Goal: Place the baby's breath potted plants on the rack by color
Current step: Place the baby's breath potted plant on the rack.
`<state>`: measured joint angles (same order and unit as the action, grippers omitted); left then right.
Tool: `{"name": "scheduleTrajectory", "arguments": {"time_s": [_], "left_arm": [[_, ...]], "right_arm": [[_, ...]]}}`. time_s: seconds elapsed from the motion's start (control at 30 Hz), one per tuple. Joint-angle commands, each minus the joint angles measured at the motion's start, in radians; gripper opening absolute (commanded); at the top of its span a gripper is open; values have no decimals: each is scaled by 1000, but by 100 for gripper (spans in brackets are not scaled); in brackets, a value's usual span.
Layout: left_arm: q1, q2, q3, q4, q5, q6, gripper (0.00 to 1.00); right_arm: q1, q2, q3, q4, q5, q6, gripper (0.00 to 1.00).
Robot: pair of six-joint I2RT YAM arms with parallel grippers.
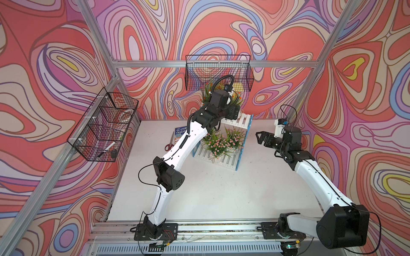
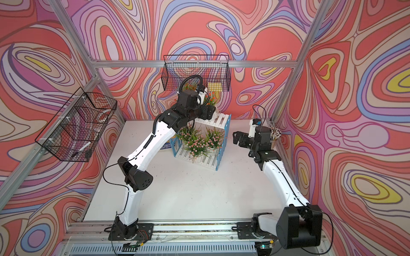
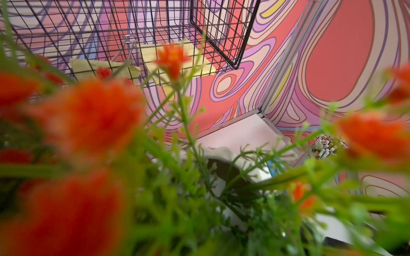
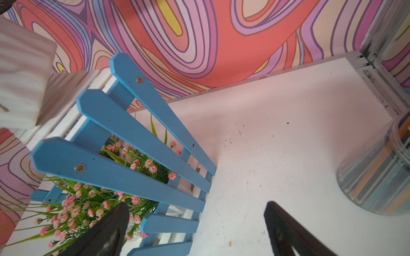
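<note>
**Pink plants on the lower tier, orange ones on top**

The white table carries the rack near its back edge, below a black wire basket hung on the back wall. The left arm reaches over the rack's top tier, where two orange-flowered plants stand. Three pink-flowered plants crowd together on the lower tier.

The left gripper sits low among the orange plants. Its wrist view is filled with blurred orange blooms and a white pot rim, and its fingers are wide apart, most likely holding a pot. The right gripper hangs just beside the rack's blue picket side, its fingers spread wide with nothing between them.
</note>
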<state>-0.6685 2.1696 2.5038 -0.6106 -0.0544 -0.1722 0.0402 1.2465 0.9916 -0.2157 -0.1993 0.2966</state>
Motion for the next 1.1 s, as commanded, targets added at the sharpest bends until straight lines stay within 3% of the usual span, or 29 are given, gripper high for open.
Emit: {"name": "scheduleTrajectory", "arguments": {"time_s": [0.0, 1.07], "left_arm": [[-5, 10, 0, 77, 17, -3, 79], [-4, -6, 66, -6, 46, 37, 83]], "right_arm": [[-4, -22, -19, 19, -8, -12, 98], [-4, -32, -42, 32, -25, -1, 98]]}}
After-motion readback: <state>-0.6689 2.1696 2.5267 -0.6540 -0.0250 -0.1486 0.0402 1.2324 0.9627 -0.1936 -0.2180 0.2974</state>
